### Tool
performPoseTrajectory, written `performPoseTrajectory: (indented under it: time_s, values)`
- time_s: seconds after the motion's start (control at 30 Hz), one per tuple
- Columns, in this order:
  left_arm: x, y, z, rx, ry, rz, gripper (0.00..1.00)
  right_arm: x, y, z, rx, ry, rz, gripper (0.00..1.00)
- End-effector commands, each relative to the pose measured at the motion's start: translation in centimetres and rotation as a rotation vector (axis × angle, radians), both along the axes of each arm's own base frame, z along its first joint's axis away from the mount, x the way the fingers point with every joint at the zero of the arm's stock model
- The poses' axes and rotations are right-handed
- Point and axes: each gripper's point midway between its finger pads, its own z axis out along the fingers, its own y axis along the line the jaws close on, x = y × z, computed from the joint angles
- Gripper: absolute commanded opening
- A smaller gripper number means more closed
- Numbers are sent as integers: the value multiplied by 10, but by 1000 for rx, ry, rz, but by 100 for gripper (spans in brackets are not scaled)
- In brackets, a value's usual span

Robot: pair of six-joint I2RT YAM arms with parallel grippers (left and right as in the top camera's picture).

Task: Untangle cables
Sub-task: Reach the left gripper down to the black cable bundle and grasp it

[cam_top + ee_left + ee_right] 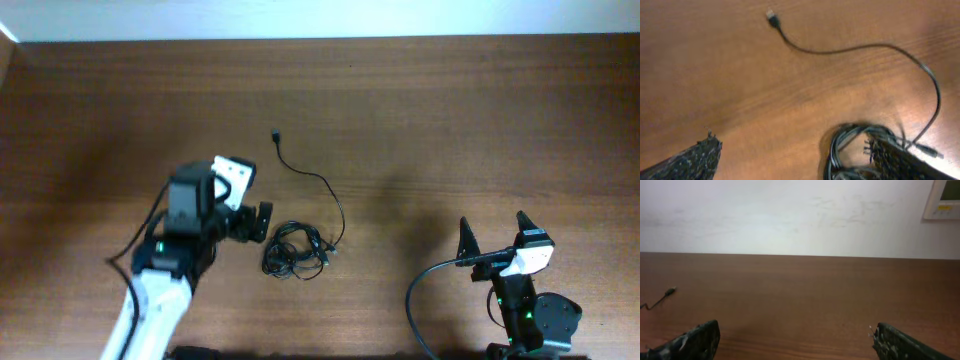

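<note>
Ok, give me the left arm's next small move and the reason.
Probably shift the open left fingers across until they straddle the tangled cables: in the wrist view only one finger overlaps the bundle, and nothing is held.

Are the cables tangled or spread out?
Tangled: the cables bunch in a knot beside the left claw; one plug end trails free.

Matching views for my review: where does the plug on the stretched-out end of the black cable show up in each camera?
Overhead: the plug lies left of centre, above the tangled bundle.
Left wrist: the plug is near the top, left of centre.
Right wrist: the plug is by the left edge, at mid-height.
Shared landmark: the brown wooden table, which the plug lies on in all three views.
</note>
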Motion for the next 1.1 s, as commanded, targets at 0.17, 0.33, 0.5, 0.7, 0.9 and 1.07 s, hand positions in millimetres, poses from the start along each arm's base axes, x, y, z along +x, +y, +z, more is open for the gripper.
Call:
performPoseTrajectory:
  time_s: [0.17, 0.33, 0.5, 0.7, 0.9, 1.07]
  values:
    - [5, -19, 7, 10, 229, -169, 99, 0, 0, -2, 0, 3, -2, 99]
    - [7, -17, 2, 21, 245, -163, 99, 0, 0, -2, 0, 3, -2, 99]
    - [7, -17, 2, 20, 243, -163, 99, 0, 0, -2, 0, 3, -2, 99]
    - [-1, -18, -1, 13, 279, -170, 99, 0, 0, -2, 0, 3, -2, 99]
    - [-7, -18, -11, 14, 305, -169, 99, 0, 0, -2, 0, 3, -2, 99]
    - [-15, -17, -25, 14, 335, -169, 99, 0, 0, -2, 0, 3, -2, 99]
